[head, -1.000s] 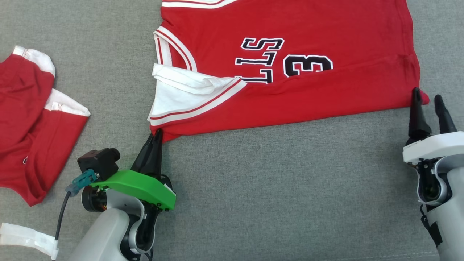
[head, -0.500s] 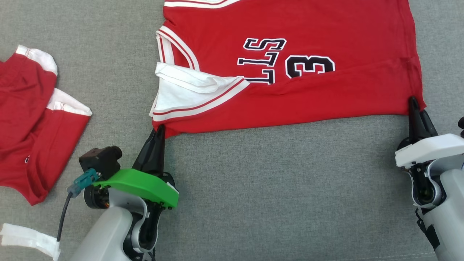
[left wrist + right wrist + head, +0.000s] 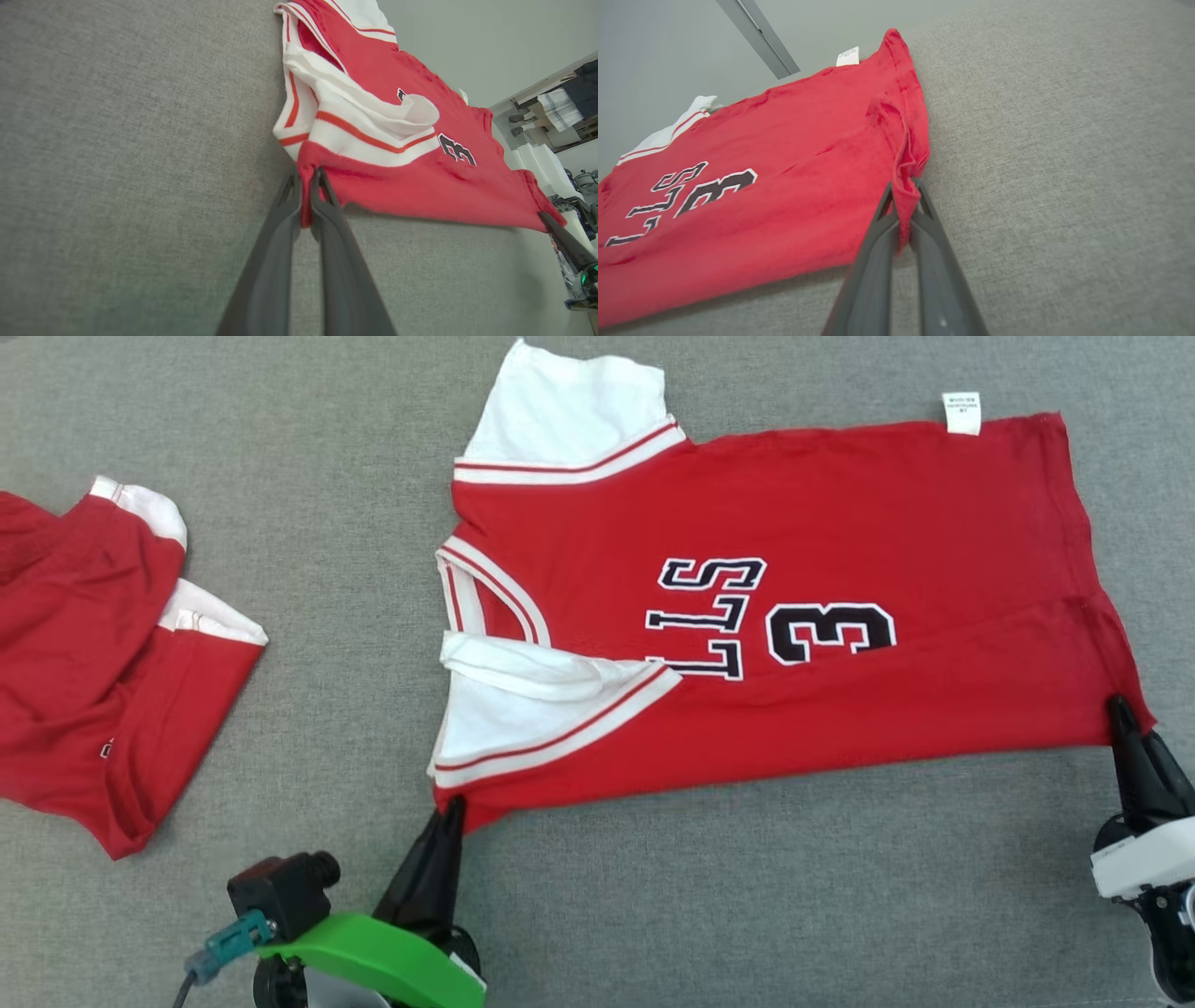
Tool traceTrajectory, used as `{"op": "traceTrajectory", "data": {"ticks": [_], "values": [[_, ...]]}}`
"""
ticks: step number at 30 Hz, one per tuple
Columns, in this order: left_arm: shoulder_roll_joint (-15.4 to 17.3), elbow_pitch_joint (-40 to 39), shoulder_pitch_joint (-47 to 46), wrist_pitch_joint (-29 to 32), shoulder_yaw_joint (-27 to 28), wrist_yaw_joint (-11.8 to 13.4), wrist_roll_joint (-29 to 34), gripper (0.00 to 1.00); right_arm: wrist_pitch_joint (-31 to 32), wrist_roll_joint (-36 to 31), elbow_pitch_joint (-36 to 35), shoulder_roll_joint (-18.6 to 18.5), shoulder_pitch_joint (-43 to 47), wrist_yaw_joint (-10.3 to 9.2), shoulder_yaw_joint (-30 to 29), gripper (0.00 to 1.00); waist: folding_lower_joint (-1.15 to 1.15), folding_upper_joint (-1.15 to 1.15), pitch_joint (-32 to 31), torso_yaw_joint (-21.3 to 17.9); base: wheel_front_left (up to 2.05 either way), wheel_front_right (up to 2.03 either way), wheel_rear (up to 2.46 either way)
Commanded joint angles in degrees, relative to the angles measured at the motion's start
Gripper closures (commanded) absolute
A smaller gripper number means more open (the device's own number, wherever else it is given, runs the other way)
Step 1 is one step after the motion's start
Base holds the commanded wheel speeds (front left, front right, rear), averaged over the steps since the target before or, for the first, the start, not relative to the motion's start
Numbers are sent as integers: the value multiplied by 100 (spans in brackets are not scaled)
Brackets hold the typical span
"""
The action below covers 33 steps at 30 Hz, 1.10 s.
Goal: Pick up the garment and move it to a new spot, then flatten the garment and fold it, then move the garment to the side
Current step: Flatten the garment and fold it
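Two red garments on the grey surface (image 3: 747, 896), one jersey (image 3: 840, 523) spread flat at centre, one crumpled red garment (image 3: 84, 681) well apart to its left, two grippers, left gripper (image 3: 454, 805) pinching the jersey's near sleeve-side corner, right gripper (image 3: 1123, 714) pinching its near hem corner.

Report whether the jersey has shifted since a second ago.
Yes. Against the red garment at left, the jersey has slid toward the robot, down the head view; the camera shifted too.

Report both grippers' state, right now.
Left gripper: shut on the red jersey, at its near sleeve-end corner.
Right gripper: shut on the red jersey, at its near hem corner.
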Motion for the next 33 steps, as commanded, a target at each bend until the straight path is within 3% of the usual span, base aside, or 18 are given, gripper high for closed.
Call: {"op": "traceTrajectory", "data": {"ticks": [1,8,13,14,15,16,17,18,24,29,33], "values": [[89,-113,200,86,-23,61,-46,100,45,22,-95,-72,191,-10,-63,100,0,0,-44,30,0,0,0],[379,-598,595,432,-145,250,-80,100,327,-64,-576,-161,737,-10,-352,100,0,0,13,70,0,0,0],[381,-612,619,458,-112,291,-134,100,505,-162,-710,-51,900,-10,-501,100,0,0,60,83,0,0,0],[367,-573,596,469,-118,270,-149,100,541,-212,-723,-25,922,-10,-517,82,0,0,63,79,0,0,0],[354,-541,574,476,-124,267,-165,100,561,-241,-731,-3,930,-10,-534,75,0,0,64,75,0,0,0],[339,-502,557,492,-129,257,-187,76,596,-282,-744,21,938,-10,-547,38,0,0,59,69,0,0,0],[334,-459,538,506,-136,250,-204,14,629,-310,-749,36,956,-10,-561,0,0,0,52,61,0,0,0],[327,-421,532,514,-137,243,-222,0,659,-341,-784,51,963,-10,-589,0,0,0,43,49,0,0,0],[457,-528,506,374,46,214,-224,0,679,-481,-1114,-47,1196,-9,-730,0,0,0,-86,57,0,0,0],[651,-912,364,140,458,368,-108,0,373,-855,-1472,-58,1132,-9,-788,0,0,0,-166,-4,0,0,0],[885,-1089,-90,222,588,511,216,0,118,-1191,-1653,148,959,-10,-695,0,0,0,-211,11,0,0,0]]}}
